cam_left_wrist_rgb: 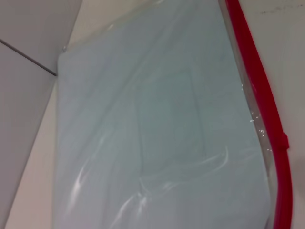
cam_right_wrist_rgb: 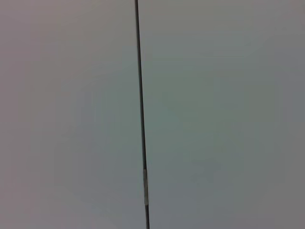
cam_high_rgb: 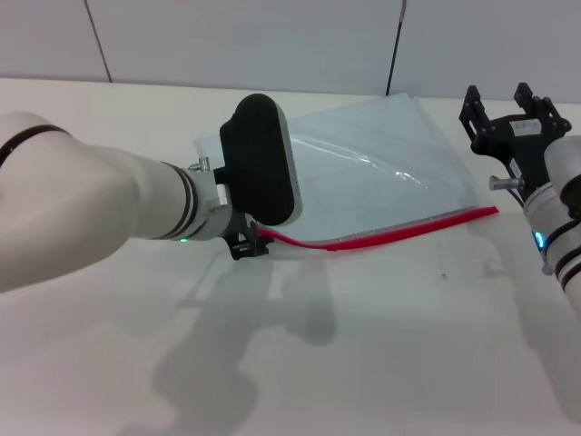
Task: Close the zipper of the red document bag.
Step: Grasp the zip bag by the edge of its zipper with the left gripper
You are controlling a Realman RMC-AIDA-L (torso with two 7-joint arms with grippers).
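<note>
At bag's near edge, left pincer (cam_high_rgb: 247, 243) (grip unclear) on zipper (cam_high_rgb: 399, 229), right pincer (cam_high_rgb: 508, 113) released.

Left end effector (cam_high_rgb: 247, 243) lowered, right end effector (cam_high_rgb: 502, 107) raised (fingers apart)

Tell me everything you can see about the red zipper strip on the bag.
The zipper is a thin bright red strip with a grey border, running along the near edge of the pale, see-through plastic bag lying flat on the white table. It bows slightly rather than lying straight. Its left end disappears under the left gripper; its right end lies free. The wrist view shows a small raised bump on it.
</note>
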